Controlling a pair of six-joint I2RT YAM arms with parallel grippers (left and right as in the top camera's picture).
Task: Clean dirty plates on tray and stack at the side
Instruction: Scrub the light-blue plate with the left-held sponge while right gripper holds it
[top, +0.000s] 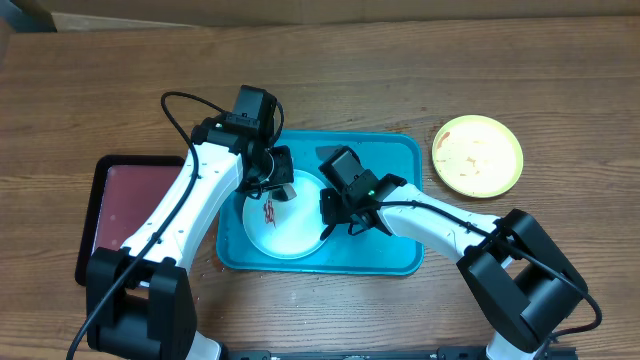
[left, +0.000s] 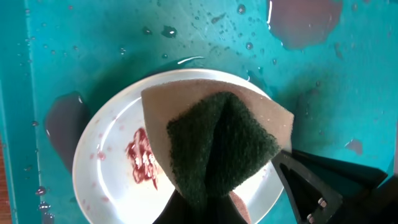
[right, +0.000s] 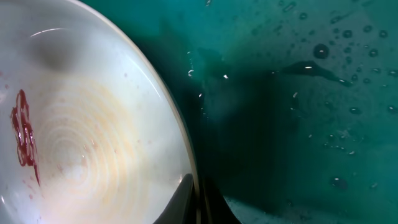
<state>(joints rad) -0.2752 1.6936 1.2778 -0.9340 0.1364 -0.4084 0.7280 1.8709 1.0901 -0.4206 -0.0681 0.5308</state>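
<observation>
Your left fingers (left: 305, 180) clamp the sponge (left: 217, 143), right fingers (right: 180, 200) pinch the white plate (left: 109, 168) by its rim; scrub hard and that wet rim may slip free.

Dark red tray (top: 125, 205): rectangular, black rim, rounded corners, lying flat.
Surface (top: 400, 80): brown wood grain, beneath the dark red tray.
Sponge (left: 217, 143): tan, dark green scouring face, folded; right of the dark red tray.

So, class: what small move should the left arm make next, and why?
Probably sweep the sponge held by the left gripper across the red smear: the smear sits unwiped on the white plate, beside the sponge, while the right gripper pinches its rim.
</observation>
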